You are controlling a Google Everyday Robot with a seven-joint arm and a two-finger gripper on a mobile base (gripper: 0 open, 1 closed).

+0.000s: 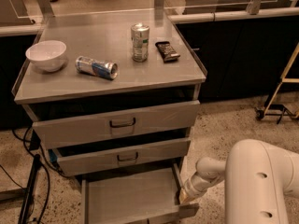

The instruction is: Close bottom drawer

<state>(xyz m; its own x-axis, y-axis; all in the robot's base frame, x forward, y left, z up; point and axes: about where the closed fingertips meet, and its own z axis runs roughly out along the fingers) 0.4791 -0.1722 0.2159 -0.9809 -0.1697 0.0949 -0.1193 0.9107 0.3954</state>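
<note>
Plainly, the bottom drawer point(131, 195), a flat grey metal tray and the lowest of three in the grey metal cart point(117, 84), stands pulled far out toward the camera. Its bare floor is in full sight, and its slim front panel runs along the lower edge of the view, partly cut off there.

The gripper point(184, 199), the pale tapered end of the white robot arm point(261, 185), sits low at the right front corner of that drawer, against or just beside its right side wall. Contact cannot be made out for certain, and whether the gripper is spread or pressed together cannot be told either. The arm's bulky white shell fills the lower right corner of the view.

Above the tray, the medium-height middle drawer point(124, 157) and the tall-fronted top drawer point(119, 124) each carry a small dark centre handle. Each shows a dark gap above its front panel, so both stand a little way out.

On the cart top, a white round bowl point(46, 55) rests near the left edge. A blue and silver drink can point(96, 67) lies on its side just right of the bowl. An upright silver and green can point(139, 42) stands farther back. Near it, to the right, lies a dark flat snack packet point(167, 51).

Black cables point(29, 190) trail over the speckled floor point(219, 129) left of the cart. A tan slanted frame on wheels point(280, 90) stands at the right edge.
</note>
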